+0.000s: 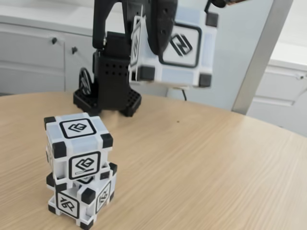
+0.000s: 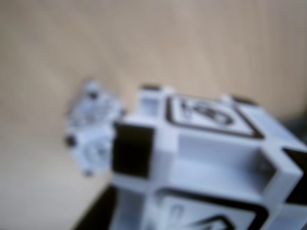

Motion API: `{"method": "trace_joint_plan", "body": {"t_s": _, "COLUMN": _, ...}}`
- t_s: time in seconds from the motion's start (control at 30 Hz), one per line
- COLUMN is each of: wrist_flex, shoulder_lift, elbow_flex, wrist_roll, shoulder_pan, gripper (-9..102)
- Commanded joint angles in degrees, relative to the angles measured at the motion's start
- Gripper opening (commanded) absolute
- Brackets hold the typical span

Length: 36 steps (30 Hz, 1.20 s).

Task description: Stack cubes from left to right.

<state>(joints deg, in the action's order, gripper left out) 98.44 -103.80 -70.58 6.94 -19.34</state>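
Two cubes stand stacked at the table's front left in the fixed view, the upper cube (image 1: pixel 76 143) sitting slightly turned on the lower cube (image 1: pixel 81 199). A third cube (image 1: pixel 184 48) hangs high in the air at the top centre, and my gripper (image 1: pixel 160 43) is shut on it, with a black finger lying across its left face. The wrist view is blurred: the held cube (image 2: pixel 206 163) looms large at the lower right, and the stack (image 2: pixel 91 127) shows small on the table below, to the left.
The arm's black base (image 1: pixel 112 91) stands at the back of the round wooden table (image 1: pixel 201 163). White cabinets with dark knobs (image 1: pixel 54 40) line the wall behind. Bare tabletop stretches right of the stack.
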Motion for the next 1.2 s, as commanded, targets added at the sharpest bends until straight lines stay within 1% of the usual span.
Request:
{"method": "trace_joint_plan", "body": {"t_s": 0.0, "wrist_flex": 0.53, "shoulder_lift": -5.19, "elbow_flex": -5.19, "wrist_roll": 1.58, "shoulder_pan": -0.79, "gripper": 17}}
{"method": "trace_joint_plan", "body": {"t_s": 0.17, "wrist_flex": 0.44, "shoulder_lift": -5.89, "elbow_flex": -11.78, "wrist_roll": 2.81, "shoulder_pan": -1.49, "gripper": 17}}
{"method": "trace_joint_plan", "body": {"t_s": 0.4, "wrist_flex": 0.44, "shoulder_lift": -5.19, "elbow_flex": -13.36, "wrist_roll": 7.21, "shoulder_pan": -12.13, "gripper": 17}}
{"method": "trace_joint_plan", "body": {"t_s": 0.5, "wrist_flex": 0.44, "shoulder_lift": -4.92, "elbow_flex": -13.01, "wrist_roll": 8.44, "shoulder_pan": -14.77, "gripper": 17}}
{"method": "trace_joint_plan", "body": {"t_s": 1.17, "wrist_flex": 0.35, "shoulder_lift": -4.66, "elbow_flex": -13.10, "wrist_roll": 11.51, "shoulder_pan": -15.64, "gripper": 17}}
